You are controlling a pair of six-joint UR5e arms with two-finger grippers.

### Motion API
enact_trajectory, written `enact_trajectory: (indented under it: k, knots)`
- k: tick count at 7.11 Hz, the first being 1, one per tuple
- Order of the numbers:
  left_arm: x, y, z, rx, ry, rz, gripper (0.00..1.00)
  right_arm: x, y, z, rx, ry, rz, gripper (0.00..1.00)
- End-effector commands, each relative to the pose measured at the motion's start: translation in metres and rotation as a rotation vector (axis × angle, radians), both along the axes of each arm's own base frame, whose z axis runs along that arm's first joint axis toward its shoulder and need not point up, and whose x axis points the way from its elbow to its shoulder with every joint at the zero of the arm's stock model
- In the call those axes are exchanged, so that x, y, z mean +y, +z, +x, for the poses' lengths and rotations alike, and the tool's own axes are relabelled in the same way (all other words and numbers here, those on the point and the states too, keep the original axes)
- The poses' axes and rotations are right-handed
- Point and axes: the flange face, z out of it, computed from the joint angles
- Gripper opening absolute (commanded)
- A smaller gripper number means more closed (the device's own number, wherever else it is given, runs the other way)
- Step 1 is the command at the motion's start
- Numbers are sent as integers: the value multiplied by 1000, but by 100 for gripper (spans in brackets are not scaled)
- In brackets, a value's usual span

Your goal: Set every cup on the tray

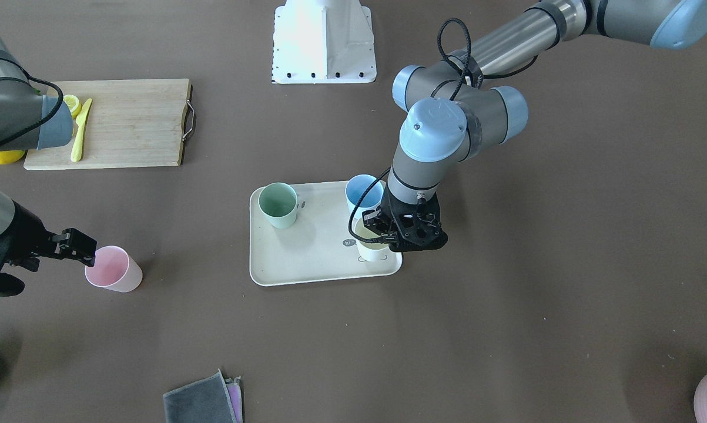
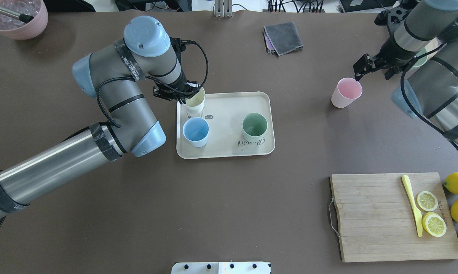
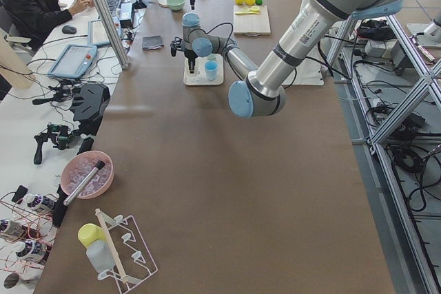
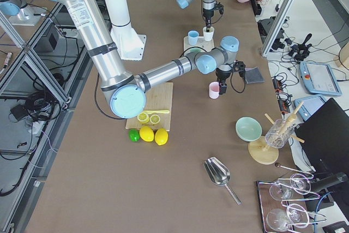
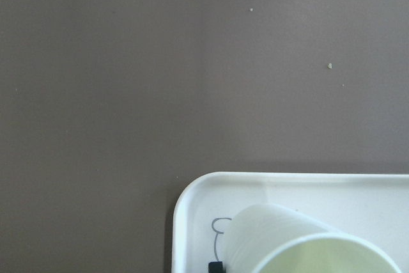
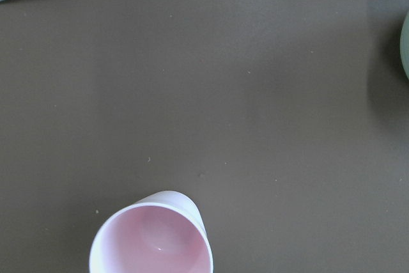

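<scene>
Right tool released, pink cup right at its tips and off the tray — rim-edge bite could topple it; left tool over cream cup, can't tell its grip.

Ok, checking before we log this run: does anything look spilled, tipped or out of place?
Nothing is spilled or tipped. Only the pink cup is out of place: it stands on the table, off the tray, with the right gripper at its rim.
</scene>
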Motion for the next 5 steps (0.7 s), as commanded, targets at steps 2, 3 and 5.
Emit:
enact_trajectory:
  k: [2,3,5]
  knots:
    - [13,3,13,-7,21,0,0,6,4,-21,11,-22,-6,100]
    - [13,3,13,-7,21,0,0,3,9,-25,23,-23,-11,100]
    - [13,2,14,-7,23,4,67,-4,33,-33,14,-23,6,100]
